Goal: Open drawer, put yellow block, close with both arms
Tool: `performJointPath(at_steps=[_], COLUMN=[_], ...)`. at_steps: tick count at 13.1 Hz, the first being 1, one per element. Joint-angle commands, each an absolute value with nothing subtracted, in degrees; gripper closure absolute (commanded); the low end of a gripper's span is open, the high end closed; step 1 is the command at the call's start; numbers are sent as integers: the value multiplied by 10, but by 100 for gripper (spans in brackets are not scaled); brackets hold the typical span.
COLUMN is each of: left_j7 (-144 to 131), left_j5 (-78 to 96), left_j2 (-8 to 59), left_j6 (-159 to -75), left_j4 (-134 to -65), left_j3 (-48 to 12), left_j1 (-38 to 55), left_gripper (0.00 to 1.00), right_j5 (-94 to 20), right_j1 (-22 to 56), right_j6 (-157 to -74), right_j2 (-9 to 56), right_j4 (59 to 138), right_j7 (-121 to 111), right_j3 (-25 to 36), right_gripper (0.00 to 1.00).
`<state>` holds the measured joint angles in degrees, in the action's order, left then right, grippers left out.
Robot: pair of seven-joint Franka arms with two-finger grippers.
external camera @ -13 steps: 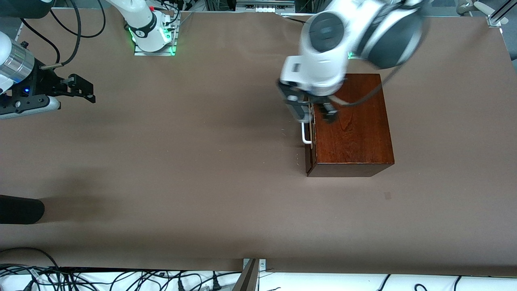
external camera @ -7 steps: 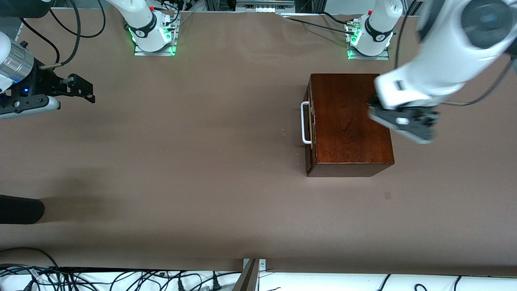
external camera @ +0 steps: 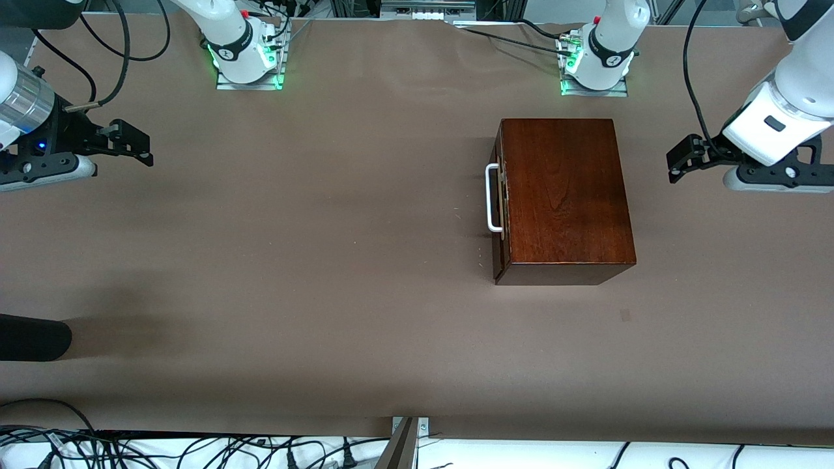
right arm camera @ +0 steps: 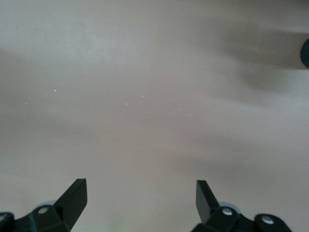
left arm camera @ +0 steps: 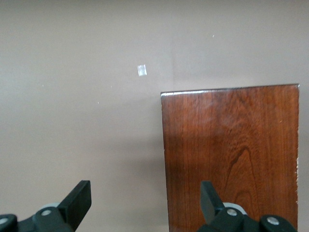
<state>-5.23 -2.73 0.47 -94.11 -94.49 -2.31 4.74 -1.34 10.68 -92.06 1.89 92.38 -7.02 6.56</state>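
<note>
Drawer (external camera: 499, 202) shut in its box (external camera: 565, 195). Left gripper (external camera: 677, 163) hangs over the box edge and right gripper (external camera: 140, 146) over bare surface (external camera: 326, 260), jaws apart, empty.

Left gripper (left arm camera: 145, 200) open above mahogany box (left arm camera: 231, 150) edge, table (left arm camera: 72, 96).

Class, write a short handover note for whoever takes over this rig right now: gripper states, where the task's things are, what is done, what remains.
Left gripper: open, empty, over the table at the left arm's end, above the edge of the wooden box.
Right gripper: open, empty, waiting over the right arm's end.
Drawer: shut, white handle facing the right arm's end.
Yellow block: not visible in any view.
Done: cannot tell from these views whether the block is inside.
Left: check the drawer; if the block is not there, find it, load it, close with both arms.
</note>
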Motion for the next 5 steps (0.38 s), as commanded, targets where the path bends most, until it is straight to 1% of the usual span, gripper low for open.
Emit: performJointPath(at_steps=[1,5], left_j7=[-49,-50], left_j5=[6,4], left_j2=[-22,-22], left_j6=[-955,-952], left_j4=[-983,-981], left_j3=[-11,-11], left_j1=[45,45], left_gripper=[0,0], right_j5=[-12,-12], right_j1=[105,104], right_j6=[-919,-918], right_j2=[23,23], right_j4=[912,913], right_j7=[-63,-63], right_j3=[65,65], right_gripper=[0,0])
